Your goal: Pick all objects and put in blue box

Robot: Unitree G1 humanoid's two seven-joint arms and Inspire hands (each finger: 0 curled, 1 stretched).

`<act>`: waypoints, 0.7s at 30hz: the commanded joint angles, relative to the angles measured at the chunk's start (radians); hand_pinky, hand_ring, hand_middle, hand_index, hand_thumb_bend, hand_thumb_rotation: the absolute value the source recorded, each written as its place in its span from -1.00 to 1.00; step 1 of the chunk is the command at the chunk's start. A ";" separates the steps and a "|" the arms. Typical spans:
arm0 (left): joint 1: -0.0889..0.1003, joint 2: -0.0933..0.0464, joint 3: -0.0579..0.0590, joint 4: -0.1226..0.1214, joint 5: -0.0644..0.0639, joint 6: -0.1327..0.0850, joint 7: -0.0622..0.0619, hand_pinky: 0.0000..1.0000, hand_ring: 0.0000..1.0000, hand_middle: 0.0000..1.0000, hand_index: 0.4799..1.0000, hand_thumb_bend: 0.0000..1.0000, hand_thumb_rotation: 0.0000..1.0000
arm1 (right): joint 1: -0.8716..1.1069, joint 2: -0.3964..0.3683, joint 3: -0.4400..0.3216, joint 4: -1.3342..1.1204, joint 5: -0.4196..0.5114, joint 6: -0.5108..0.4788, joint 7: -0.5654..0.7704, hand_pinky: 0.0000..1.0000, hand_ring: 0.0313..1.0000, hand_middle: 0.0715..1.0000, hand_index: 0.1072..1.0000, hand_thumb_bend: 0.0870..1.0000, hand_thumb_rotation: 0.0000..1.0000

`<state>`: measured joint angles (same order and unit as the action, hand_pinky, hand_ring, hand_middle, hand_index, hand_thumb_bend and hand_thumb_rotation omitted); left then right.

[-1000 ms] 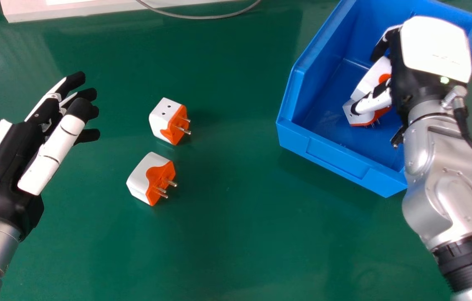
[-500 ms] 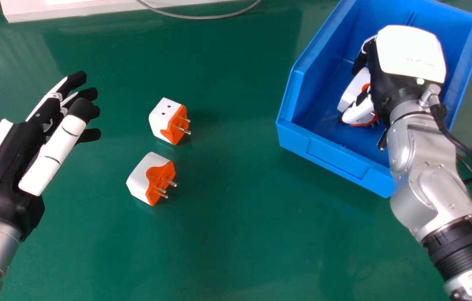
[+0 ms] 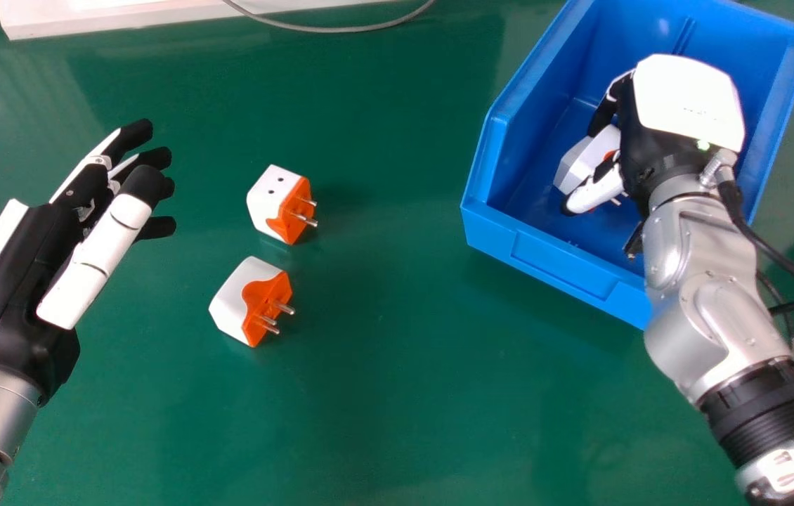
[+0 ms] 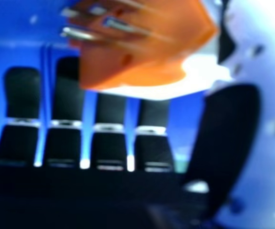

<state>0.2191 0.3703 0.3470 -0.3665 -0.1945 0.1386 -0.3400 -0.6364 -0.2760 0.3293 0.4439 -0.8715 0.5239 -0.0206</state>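
Fingers stick out loosely on my left hand (image 3: 21, 281) over the green table (image 3: 383, 422) in the head view, my right hand (image 3: 657, 151) is down inside the blue box (image 3: 558, 270) with the white and orange plug (image 3: 571, 165), and 2 more plugs (image 3: 274, 200) sit on the table. In the right hand view, its fingers are straight and a bit apart, with that plug between them and the thumb; I can't tell if they touch it.
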 commanded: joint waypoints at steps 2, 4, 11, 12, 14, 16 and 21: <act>0.000 0.003 0.006 -0.015 -0.004 -0.013 0.006 0.59 0.75 0.81 0.70 0.51 0.61 | -0.026 -0.004 0.006 -0.085 -0.013 0.051 0.028 -0.14 0.13 0.19 -0.14 -0.11 -0.96; -0.003 0.003 0.006 -0.008 -0.005 -0.016 0.005 0.59 0.75 0.81 0.70 0.51 0.61 | -0.029 -0.002 0.015 -0.102 -0.019 0.067 0.032 -0.02 0.28 0.35 0.02 -0.03 -0.96; -0.011 0.003 -0.001 -0.001 0.004 -0.018 0.008 0.60 0.75 0.81 0.71 0.52 0.61 | -0.034 -0.018 0.031 -0.123 -0.020 0.070 0.035 0.70 0.90 0.91 0.87 0.20 -0.85; -0.011 0.004 -0.002 0.000 0.005 -0.019 0.008 0.60 0.75 0.81 0.71 0.52 0.62 | -0.037 -0.019 0.032 -0.127 -0.022 0.074 0.038 0.74 0.92 0.93 0.90 0.21 -0.84; -0.013 0.005 -0.004 0.002 0.006 -0.019 0.009 0.60 0.75 0.81 0.71 0.51 0.62 | -0.040 -0.023 0.034 -0.134 -0.026 0.081 0.042 0.78 0.94 0.94 0.92 0.22 -0.82; -0.017 0.007 -0.005 0.006 0.006 -0.019 0.010 0.60 0.75 0.81 0.71 0.51 0.63 | -0.042 -0.025 0.034 -0.140 -0.029 0.086 0.040 0.84 0.96 0.97 0.95 0.24 -0.79; -0.021 0.008 -0.008 0.015 0.008 -0.025 0.010 0.60 0.75 0.81 0.71 0.50 0.64 | -0.041 -0.031 0.034 -0.184 -0.035 0.107 0.049 0.91 0.99 0.99 0.98 0.27 -0.75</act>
<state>0.2064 0.3703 0.3370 -0.3487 -0.1921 0.1358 -0.3339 -0.6369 -0.2876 0.3662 0.3039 -0.8777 0.6249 0.0277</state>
